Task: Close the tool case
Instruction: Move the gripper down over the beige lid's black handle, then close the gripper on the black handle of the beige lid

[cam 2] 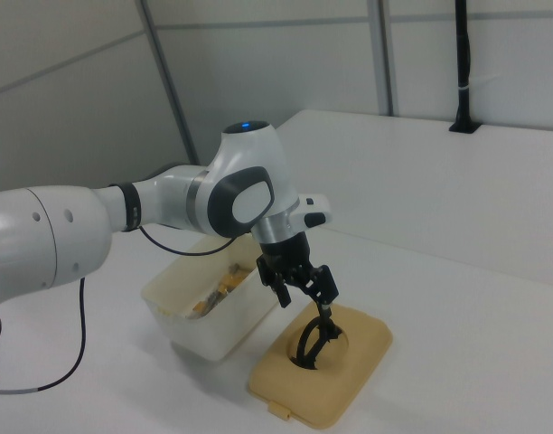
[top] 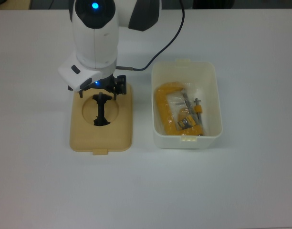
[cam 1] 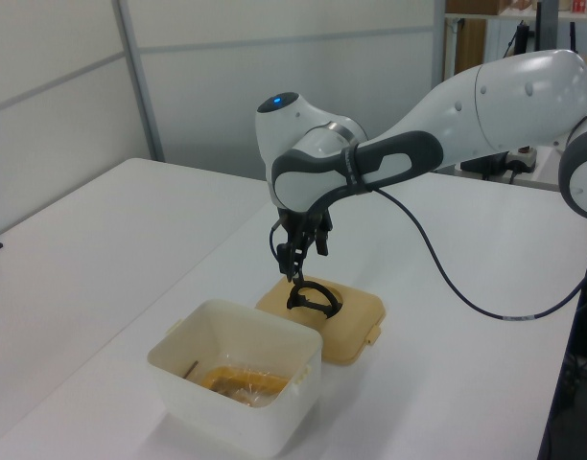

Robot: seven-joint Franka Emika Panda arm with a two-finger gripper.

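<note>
The tan lid (top: 118,128) lies flat on the white table, recess up, with its black handle (top: 100,112) standing in the round recess. My gripper (top: 99,91) hangs open just over the handle's end at the top view's upper side, one finger on each side of it. Whether a finger touches the handle I cannot tell. In the left view the gripper (cam 1: 296,269) sits right above the handle (cam 1: 314,296) on the lid (cam 1: 356,317). To the top view's right of the lid stands the open translucent white tub (top: 186,67), apart from it, holding a yellow clamp (top: 165,110).
A black cable (top: 163,46) runs from the arm over the table behind the tub. In the right view the tub (cam 2: 201,329) is on the right view's left of the lid (cam 2: 356,360), with bare white table around both.
</note>
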